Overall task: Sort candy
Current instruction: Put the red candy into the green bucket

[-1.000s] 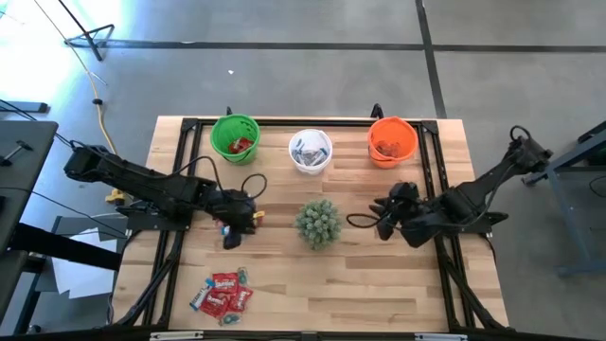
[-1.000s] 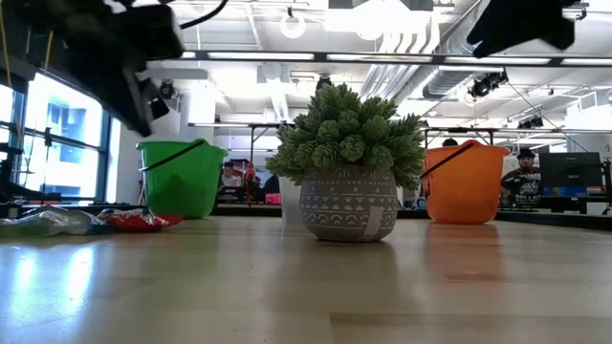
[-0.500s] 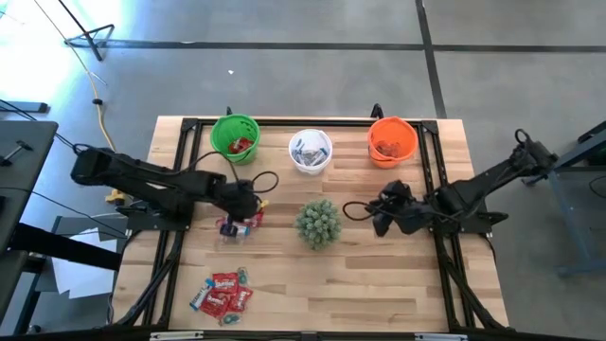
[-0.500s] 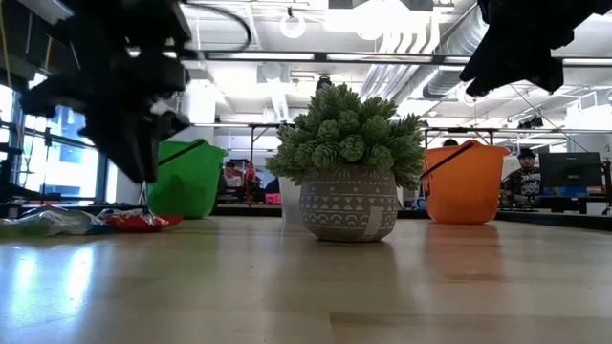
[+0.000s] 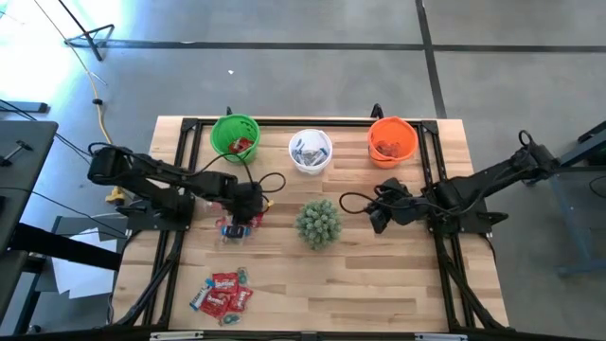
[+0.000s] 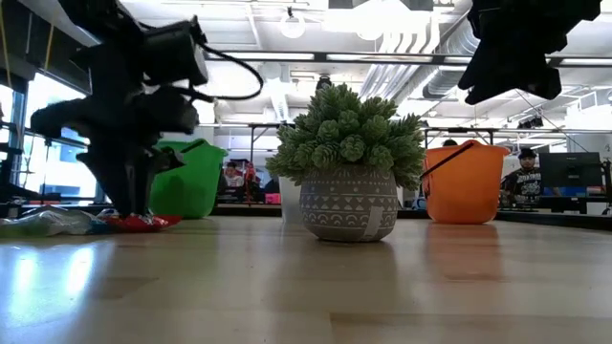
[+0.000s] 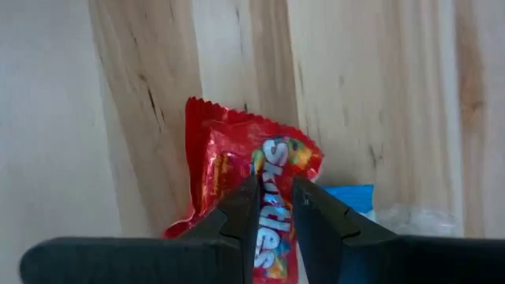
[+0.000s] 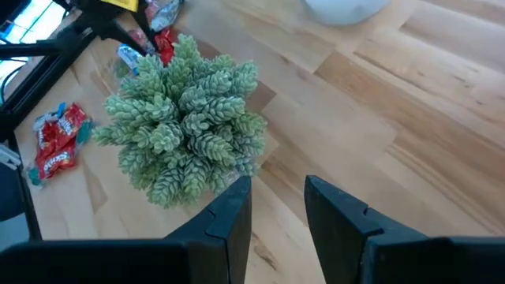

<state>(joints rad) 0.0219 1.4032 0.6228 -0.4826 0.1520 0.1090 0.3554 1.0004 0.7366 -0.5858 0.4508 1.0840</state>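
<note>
Several candies lie on the table left of the plant: a red packet (image 7: 229,150) and a few clear ones (image 7: 351,197) beside it, some with blue ends. My left gripper (image 7: 276,201) points steeply down over the red packet, open by a narrow gap, and the packet's print shows between the fingertips. In the high view it (image 5: 242,216) stands just beyond these candies (image 5: 233,228). More candy (image 5: 222,294) lies in a heap at the near left. My right gripper (image 8: 278,197) hangs open above the table, right of the plant (image 5: 318,223), with nothing between its fingers. My left gripper comes at the red packet's printed middle (image 7: 272,170) from above, one fingertip on either side of the print. The packet lies flat on the table. Whether the fingertips touch it, I cannot tell.
Three cups stand along the far edge, each with candy in it: a green cup (image 5: 235,137), a white cup (image 5: 310,150) and an orange cup (image 5: 392,140). The potted plant stands mid-table between the arms. Bare wood lies in front of the plant and at the near right.
My left gripper has come down toward the table onto the candies left of the plant, tipping steeper and rolling as it went; its gap looks unchanged. My right gripper has sunk a little and turned, staying right of the plant.
</note>
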